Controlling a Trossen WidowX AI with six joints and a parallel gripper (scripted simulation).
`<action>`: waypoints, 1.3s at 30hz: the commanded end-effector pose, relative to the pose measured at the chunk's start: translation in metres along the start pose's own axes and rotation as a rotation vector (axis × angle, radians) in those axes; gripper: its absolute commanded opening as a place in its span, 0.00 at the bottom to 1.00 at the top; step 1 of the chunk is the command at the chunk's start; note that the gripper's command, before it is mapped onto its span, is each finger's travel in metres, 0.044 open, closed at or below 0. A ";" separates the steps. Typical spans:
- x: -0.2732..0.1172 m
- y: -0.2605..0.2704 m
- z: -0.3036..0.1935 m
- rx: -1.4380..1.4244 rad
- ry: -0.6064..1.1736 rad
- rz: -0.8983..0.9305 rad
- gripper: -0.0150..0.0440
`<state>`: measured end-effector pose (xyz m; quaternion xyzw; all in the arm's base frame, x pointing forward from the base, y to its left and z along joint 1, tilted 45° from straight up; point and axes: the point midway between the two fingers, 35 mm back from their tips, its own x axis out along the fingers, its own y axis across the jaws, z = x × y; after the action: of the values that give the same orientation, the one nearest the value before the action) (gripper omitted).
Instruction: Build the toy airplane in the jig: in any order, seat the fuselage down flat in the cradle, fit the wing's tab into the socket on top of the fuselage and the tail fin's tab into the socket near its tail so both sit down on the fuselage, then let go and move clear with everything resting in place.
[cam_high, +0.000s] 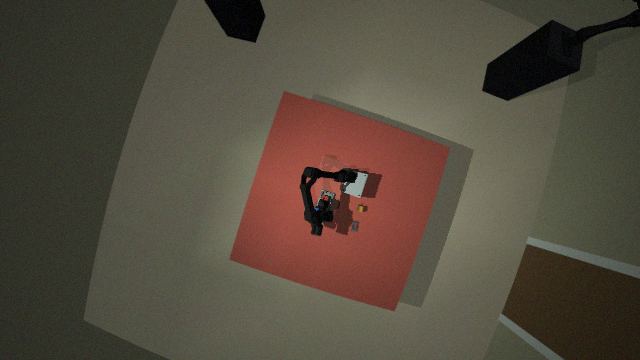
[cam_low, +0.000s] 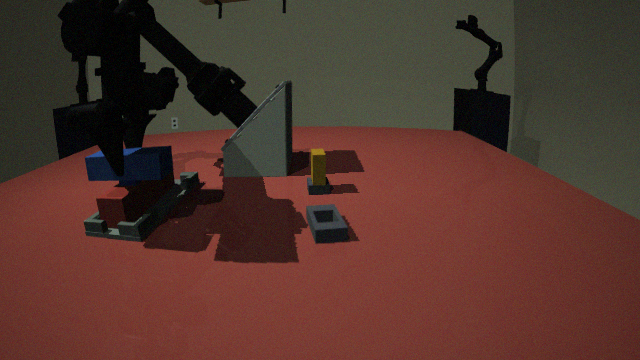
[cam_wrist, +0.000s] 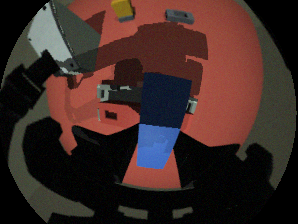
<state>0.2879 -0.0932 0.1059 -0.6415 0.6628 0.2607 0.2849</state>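
My gripper (cam_low: 127, 159) (cam_wrist: 156, 127) is shut on the blue wing (cam_low: 145, 167) (cam_wrist: 158, 146), near its middle. The wing lies crosswise just over the red fuselage (cam_low: 112, 209) (cam_wrist: 126, 114). The wing's tab and the top socket are hidden or too dark to tell whether they are engaged. The fuselage sits in the grey cradle (cam_low: 131, 229) (cam_wrist: 103, 93), and its tail socket shows as a dark square in the wrist view. The yellow tail fin (cam_high: 361, 208) (cam_low: 318, 167) (cam_wrist: 122, 9) stands upright in a small dark holder (cam_low: 318, 189), away from the gripper.
An empty grey holder (cam_high: 355, 226) (cam_low: 330, 233) (cam_wrist: 180, 17) lies near the fin. A pale wedge-shaped block (cam_high: 356, 185) (cam_low: 260, 155) (cam_wrist: 50, 37) stands behind the cradle, with a dark arm part beside it. All stand on the red table top (cam_high: 340, 270) (cam_low: 400, 280).
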 end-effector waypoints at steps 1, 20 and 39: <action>0.000 0.000 0.000 0.001 0.000 0.000 0.62; -0.009 -0.001 0.001 0.000 -0.002 -0.001 1.00; -0.085 -0.001 0.002 0.442 -0.001 -0.002 1.00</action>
<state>0.2901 -0.0337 0.1637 -0.6140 0.6838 0.1982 0.3408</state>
